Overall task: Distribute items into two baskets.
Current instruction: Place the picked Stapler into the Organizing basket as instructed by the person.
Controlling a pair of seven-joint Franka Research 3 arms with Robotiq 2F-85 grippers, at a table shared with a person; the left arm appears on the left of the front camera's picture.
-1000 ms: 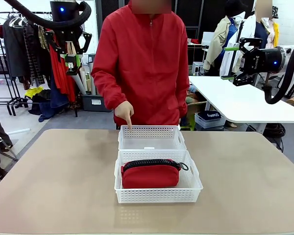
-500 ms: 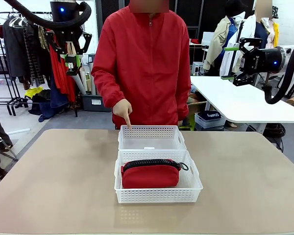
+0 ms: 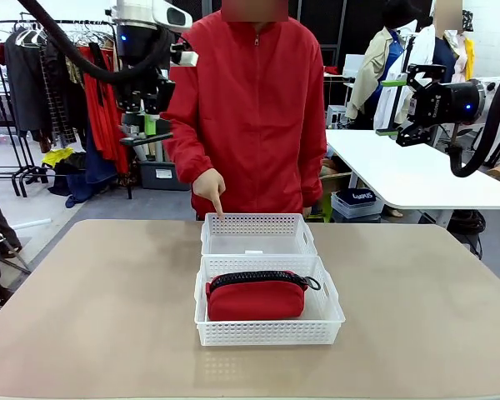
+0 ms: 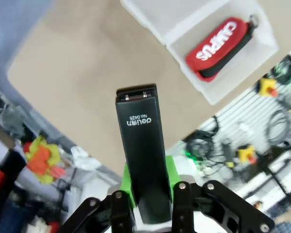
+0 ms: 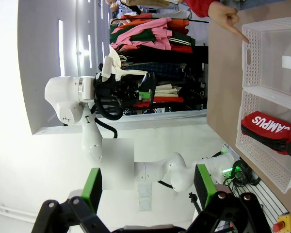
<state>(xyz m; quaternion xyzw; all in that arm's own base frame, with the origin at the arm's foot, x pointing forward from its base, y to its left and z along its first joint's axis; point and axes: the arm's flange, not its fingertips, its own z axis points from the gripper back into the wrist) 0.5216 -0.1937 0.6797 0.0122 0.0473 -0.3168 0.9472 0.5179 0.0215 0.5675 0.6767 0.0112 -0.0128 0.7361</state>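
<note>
Swung rightward since before, left tool (image 4: 148,206) clamps stapler (image 4: 141,150) high above table (image 3: 83,317).

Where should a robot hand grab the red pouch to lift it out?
From above, across the red pouch's narrow width at its middle. It lies lengthwise in the near basket, zipper up; the basket walls block its sides, and only the top is open.

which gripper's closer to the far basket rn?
Left. The left gripper, shut on the stapler, hangs high over the table, left of the far basket. The right gripper sits open, high and far off to its right.
</note>
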